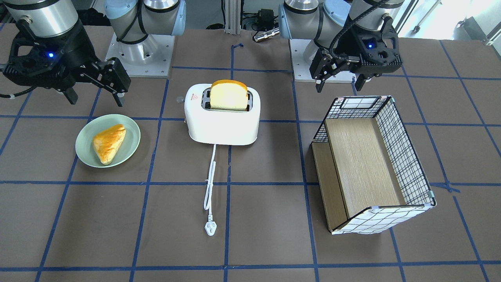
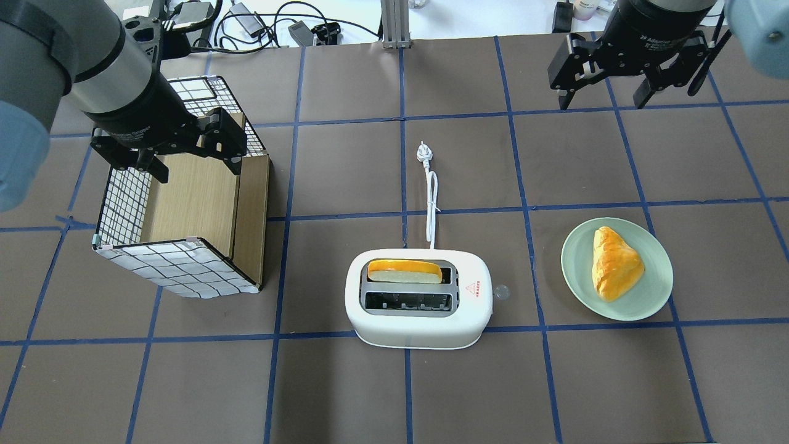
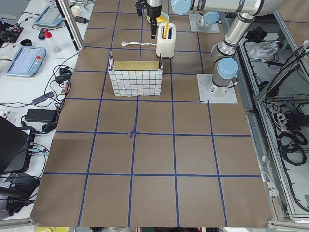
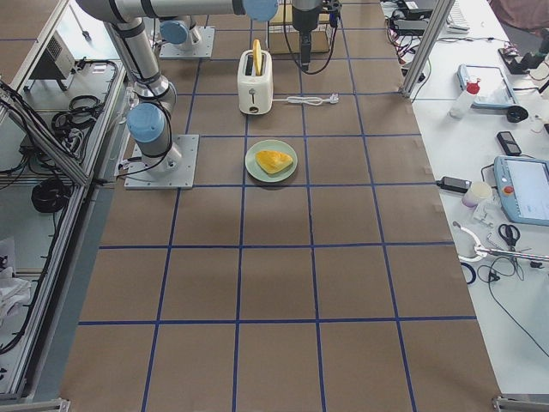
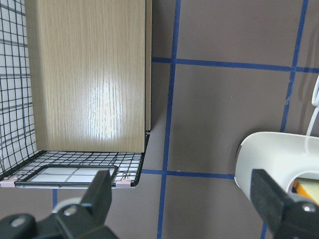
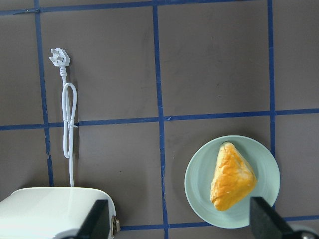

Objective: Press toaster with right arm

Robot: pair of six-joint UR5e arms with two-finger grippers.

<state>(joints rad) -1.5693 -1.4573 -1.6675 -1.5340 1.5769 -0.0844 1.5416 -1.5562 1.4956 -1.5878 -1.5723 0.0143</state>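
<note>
The white two-slot toaster (image 1: 223, 121) stands mid-table, also in the overhead view (image 2: 419, 317), with a toast slice (image 2: 404, 271) upright in one slot. Its lever knob (image 2: 500, 291) sticks out on the side facing the plate. Its cord runs to a plug (image 2: 423, 152). My right gripper (image 2: 607, 92) is open and empty, held high above the table, beyond the plate and apart from the toaster; its wrist view shows the toaster's corner (image 6: 55, 209). My left gripper (image 2: 194, 169) is open and empty above the basket.
A pale green plate (image 2: 579, 259) with a golden pastry (image 2: 613, 263) lies on the toaster's knob side. A wire-grid basket (image 2: 179, 268) with a wooden floor lies on the other side, under the left arm. Blue tape lines grid the brown table.
</note>
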